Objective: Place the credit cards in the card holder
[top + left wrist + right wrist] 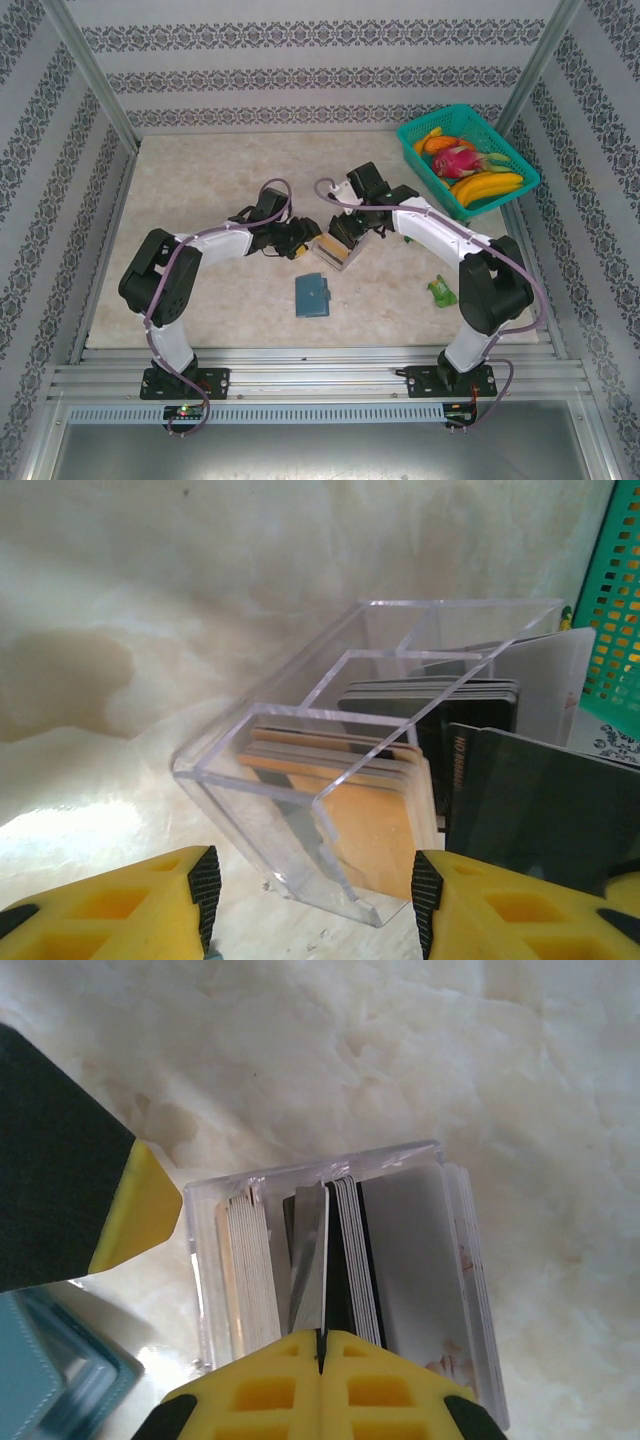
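Right gripper: jaws pressed together on the top edge of a dark card, which is held up above the clear tray.
Left gripper: jaws apart with nothing between them; hovers at the tray's near end, aimed along it. Cannot tell whether it touches the tray.
Step in hand: picking one card out of the tray. Looks like early in the task, since the other cards sit in the tray and the holder lies shut.
Credit cards: thin and stiff, standing upright in close packs between dividers. Tan-gold pack is in the compartment nearest the left gripper, black pack in the next, whitish ones beyond.
Card holder: small teal wallet, flat on the table just on the near side of the tray, between the two arms. Looks folded shut, with a tiny snap dot on its face.
Next move calls for: a short carry to the holder. The holder probably needs opening or pinning by the left gripper first.
Risk: the glossy card may slip or twist in the pinch.
Other: green snack packet and green basket sit on the right, well apart from the work.
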`<state>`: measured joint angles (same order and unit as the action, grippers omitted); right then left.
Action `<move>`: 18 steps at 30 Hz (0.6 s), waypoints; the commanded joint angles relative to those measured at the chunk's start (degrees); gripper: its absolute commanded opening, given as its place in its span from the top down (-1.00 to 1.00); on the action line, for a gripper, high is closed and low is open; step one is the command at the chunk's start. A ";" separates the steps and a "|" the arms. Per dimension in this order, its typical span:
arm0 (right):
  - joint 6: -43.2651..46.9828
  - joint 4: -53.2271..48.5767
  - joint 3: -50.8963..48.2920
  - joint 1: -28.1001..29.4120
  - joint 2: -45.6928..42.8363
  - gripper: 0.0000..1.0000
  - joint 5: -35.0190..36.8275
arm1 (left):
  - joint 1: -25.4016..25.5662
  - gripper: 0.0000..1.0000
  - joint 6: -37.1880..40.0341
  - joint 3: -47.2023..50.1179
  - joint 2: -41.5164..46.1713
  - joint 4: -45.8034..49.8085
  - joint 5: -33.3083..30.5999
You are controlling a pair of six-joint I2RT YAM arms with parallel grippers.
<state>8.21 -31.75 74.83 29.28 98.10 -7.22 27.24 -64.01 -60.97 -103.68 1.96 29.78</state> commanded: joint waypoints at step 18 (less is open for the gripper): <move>3.94 -3.43 3.24 1.88 3.14 1.00 4.31 | -0.44 -0.11 1.78 -1.98 -3.03 -0.59 2.94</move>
<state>12.36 -34.20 77.95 30.65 100.29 -3.27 27.24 -63.33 -62.08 -106.41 1.93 31.73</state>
